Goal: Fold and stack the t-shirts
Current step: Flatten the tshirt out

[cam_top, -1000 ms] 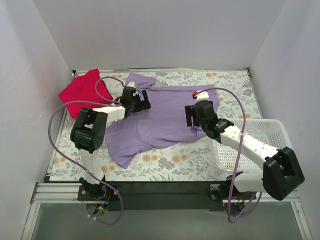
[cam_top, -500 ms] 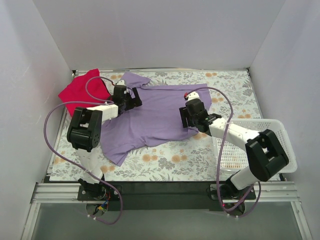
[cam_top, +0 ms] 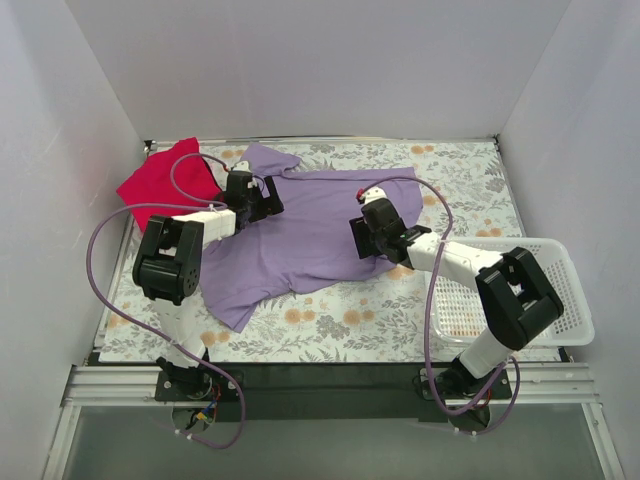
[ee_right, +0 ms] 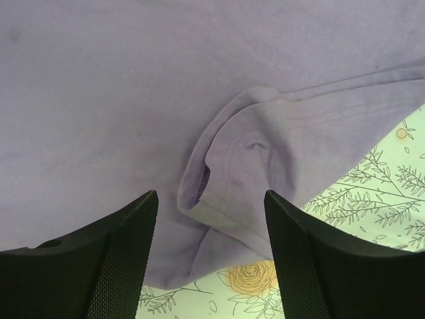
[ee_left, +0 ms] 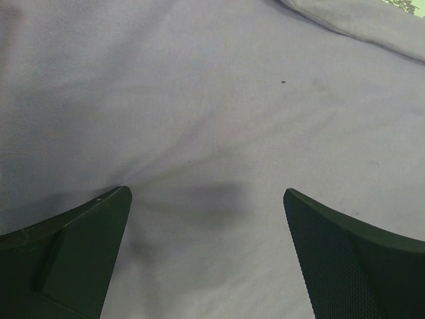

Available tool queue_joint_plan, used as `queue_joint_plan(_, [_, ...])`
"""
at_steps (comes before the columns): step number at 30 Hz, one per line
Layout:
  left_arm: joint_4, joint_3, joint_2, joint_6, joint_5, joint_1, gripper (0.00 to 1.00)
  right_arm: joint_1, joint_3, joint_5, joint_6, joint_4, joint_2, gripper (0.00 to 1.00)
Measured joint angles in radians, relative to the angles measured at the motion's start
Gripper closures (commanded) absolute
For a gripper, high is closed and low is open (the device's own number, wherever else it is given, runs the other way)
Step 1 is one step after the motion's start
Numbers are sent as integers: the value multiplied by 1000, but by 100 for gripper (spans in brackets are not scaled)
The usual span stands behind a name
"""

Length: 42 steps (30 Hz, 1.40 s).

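- Spread wide and gripping nothing, the left claw [ee_left: 206, 191] hangs low over smooth lavender cloth at the shirt's far-left part. I judge it is set there to pin or pick up that side for a fold.
- Off its outer side, in the far-left corner, the red t-shirt [cam_top: 160, 185] lies in a flat, neat bundle, already folded.
- Across the middle, the lavender t-shirt [cam_top: 300, 240] lies mostly flat on the floral table cover [cam_top: 340, 325], one corner trailing toward the near-left. It is a soft, matte knit with shallow wrinkles.
- Further right, the right claw [ee_right: 210, 194] sits low over the near corner of the shirt's bottom hem [ee_right: 252, 159], its fingers [ee_right: 113, 266] apart and not pinching anything. The hem has curled into a small open tube with double stitching along its edge. The claw seems lined up on that curl so the corner can be grasped and brought inward.
- Both claws' pads are dark, with a fine mesh-like texture suited to holding slippery cloth.
- At the near right stands a white mesh basket [cam_top: 570, 290], stiff plastic and apart from both shirts.
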Motion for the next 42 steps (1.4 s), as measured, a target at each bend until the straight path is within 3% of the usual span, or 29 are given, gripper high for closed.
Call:
queue_joint_plan(18, [-2, 0, 0, 6, 2, 6, 7, 0, -1, -34, -12, -1, 58, 61])
queue_joint_plan(20, [-2, 0, 0, 6, 5, 8, 7, 0, -1, -40, -22, 0, 58, 78])
queue_joint_plan(21, [-2, 0, 0, 6, 6, 9, 7, 0, -1, -43, -23, 0, 58, 95])
queue_joint_plan(22, [-2, 0, 0, 6, 8, 10, 7, 0, -1, -44, -27, -1, 58, 99])
queue_joint_plan(29, [4, -13, -8, 6, 13, 18, 7, 0, -16, -3, -19, -29, 3, 99])
queue_joint_plan(42, [-2, -19, -14, 7, 16, 47, 7, 2, -61, 292, 63, -275, -446, 99])
